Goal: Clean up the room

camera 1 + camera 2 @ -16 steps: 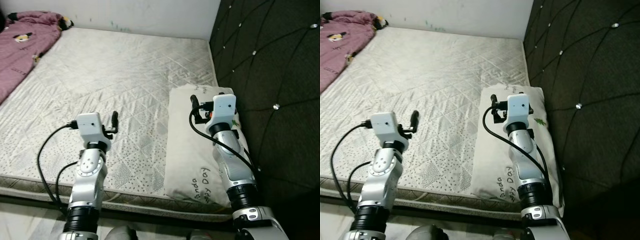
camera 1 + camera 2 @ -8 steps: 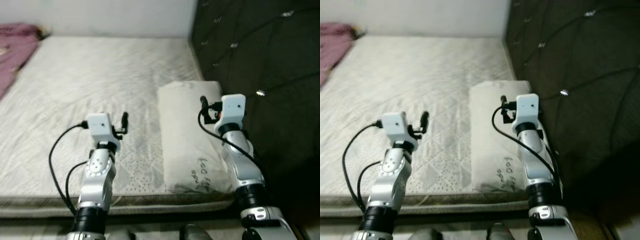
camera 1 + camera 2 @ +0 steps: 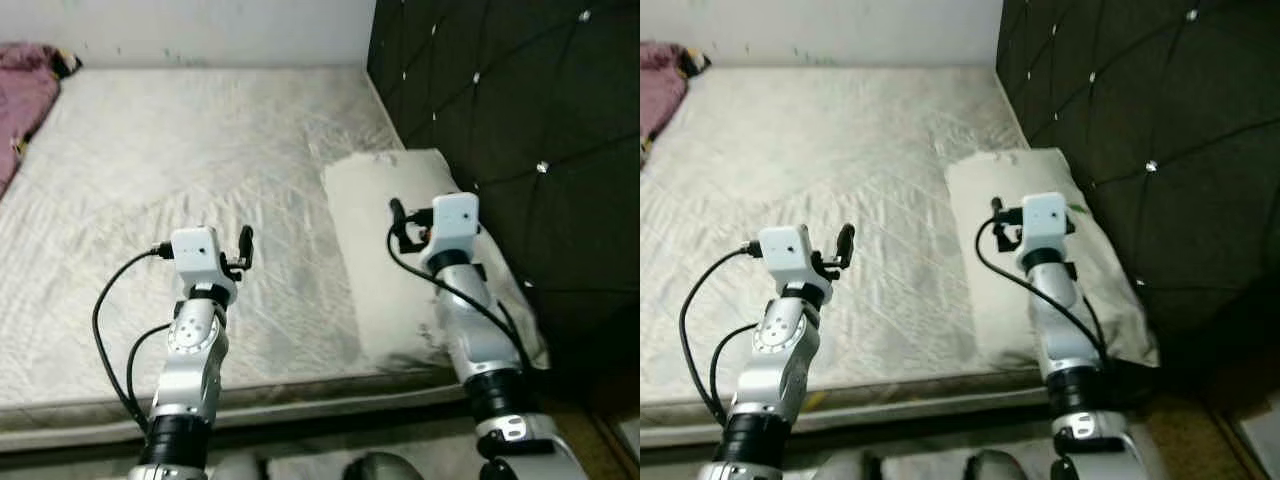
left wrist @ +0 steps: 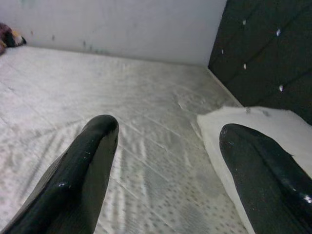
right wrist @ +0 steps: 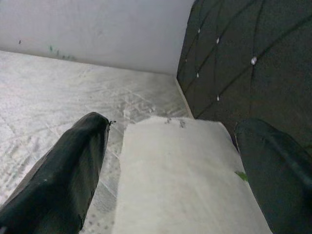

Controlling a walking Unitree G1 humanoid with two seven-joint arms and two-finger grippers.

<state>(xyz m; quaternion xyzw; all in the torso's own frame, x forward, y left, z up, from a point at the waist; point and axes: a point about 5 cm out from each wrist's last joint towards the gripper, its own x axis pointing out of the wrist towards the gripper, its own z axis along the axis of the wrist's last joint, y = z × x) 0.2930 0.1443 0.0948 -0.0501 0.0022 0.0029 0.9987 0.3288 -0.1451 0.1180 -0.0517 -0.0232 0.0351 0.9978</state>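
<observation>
Pillow is lying at 3 o'clock on the mattress, its long side pressing against the dark tufted headboard, its near corner hanging past the mattress edge at about 5 o'clock. Right gripper is hovering above the pillow, fingers spread wide, holding nothing. Left gripper is hanging over bare mattress at 7 o'clock, fingers likewise wide apart and empty. Pink blanket is bunching at 10 o'clock, well apart from both arms.

Risks, as judged: the pillow is looking soft, so a one-sided pinch could be bunching only the cover and letting the bulk sag or slide off the overhanging corner. The right arm is working close to the headboard; a wide swing could be scraping it.
</observation>
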